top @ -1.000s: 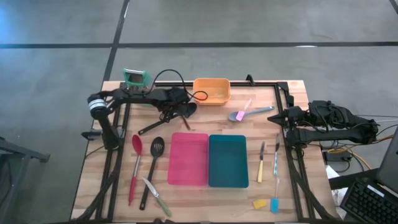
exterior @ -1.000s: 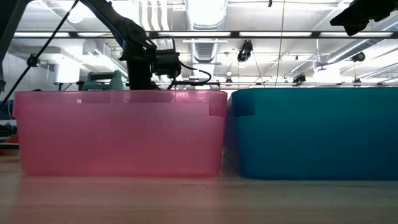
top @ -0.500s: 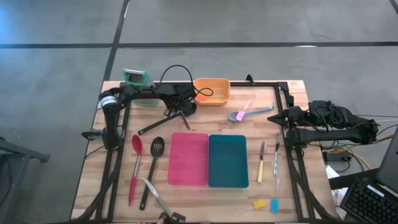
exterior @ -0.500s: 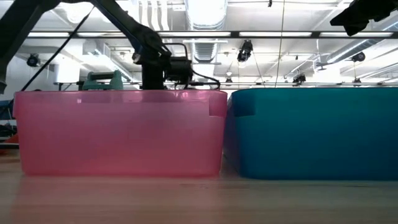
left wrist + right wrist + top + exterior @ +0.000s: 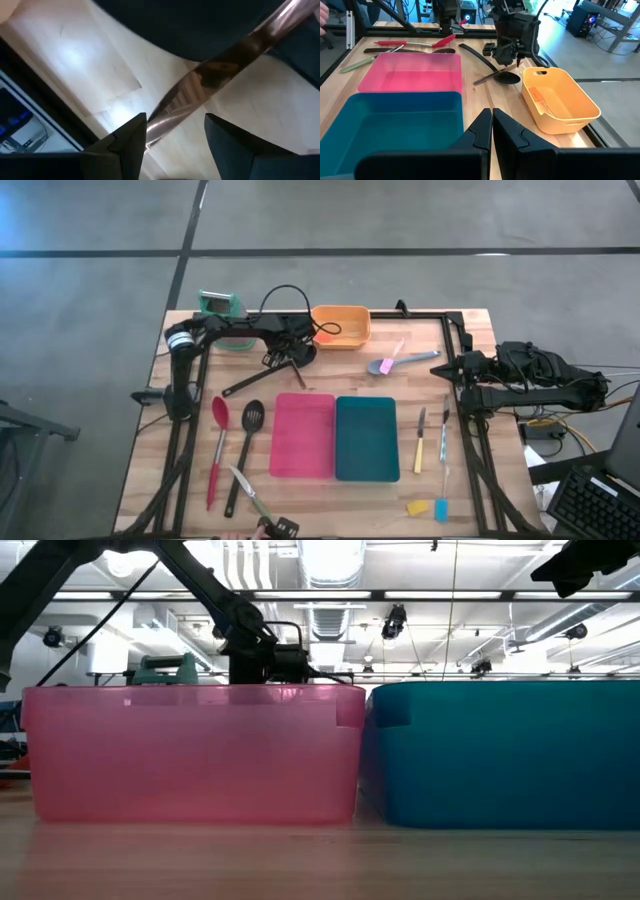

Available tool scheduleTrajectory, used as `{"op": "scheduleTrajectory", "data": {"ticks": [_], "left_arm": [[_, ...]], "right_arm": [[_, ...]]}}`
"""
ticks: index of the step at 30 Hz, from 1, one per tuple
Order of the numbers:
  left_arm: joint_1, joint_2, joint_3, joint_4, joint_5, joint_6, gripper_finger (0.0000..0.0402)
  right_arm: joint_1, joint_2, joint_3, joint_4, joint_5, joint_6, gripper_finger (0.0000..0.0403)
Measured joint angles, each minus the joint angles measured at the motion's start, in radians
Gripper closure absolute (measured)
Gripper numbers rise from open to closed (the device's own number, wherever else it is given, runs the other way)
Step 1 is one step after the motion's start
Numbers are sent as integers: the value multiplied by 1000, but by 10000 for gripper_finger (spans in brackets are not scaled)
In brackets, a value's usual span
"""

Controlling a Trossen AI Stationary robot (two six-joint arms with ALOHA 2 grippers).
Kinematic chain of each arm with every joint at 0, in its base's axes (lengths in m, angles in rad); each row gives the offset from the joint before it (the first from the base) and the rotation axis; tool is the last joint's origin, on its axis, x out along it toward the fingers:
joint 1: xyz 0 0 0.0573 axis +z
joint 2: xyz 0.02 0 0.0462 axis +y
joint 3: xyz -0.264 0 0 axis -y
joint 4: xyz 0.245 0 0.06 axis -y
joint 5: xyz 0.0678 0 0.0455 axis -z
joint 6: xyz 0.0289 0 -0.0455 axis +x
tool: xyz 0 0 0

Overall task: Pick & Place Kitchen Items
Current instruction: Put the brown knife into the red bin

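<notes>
Shifting slightly toward the orange bin [image 5: 341, 326] since earlier, the left claw [image 5: 290, 358] hangs parted over a slim metal-bladed utensil [image 5: 210, 80] lying diagonally between its fingers [image 5: 125, 145], while the right claw [image 5: 490, 125] waits closed, well apart.

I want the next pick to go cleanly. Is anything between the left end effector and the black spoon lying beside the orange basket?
A knife is. The left end effector hangs right over the black spoon, fingers apart with a shiny blade between them. The orange basket sits just beside; the right end effector waits at the table's edge.
</notes>
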Motion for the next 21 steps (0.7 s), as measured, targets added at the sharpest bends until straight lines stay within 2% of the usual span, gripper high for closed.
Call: {"op": "scheduleTrajectory", "data": {"ticks": [14, 21], "left_arm": [[5, 38, 1, 47, -8, 48, 198], [14, 40, 1, 57, 7, 69, 223]], "right_arm": [[0, 0, 0, 0, 0, 0, 394], [0, 0, 0, 0, 0, 0, 394]]}}
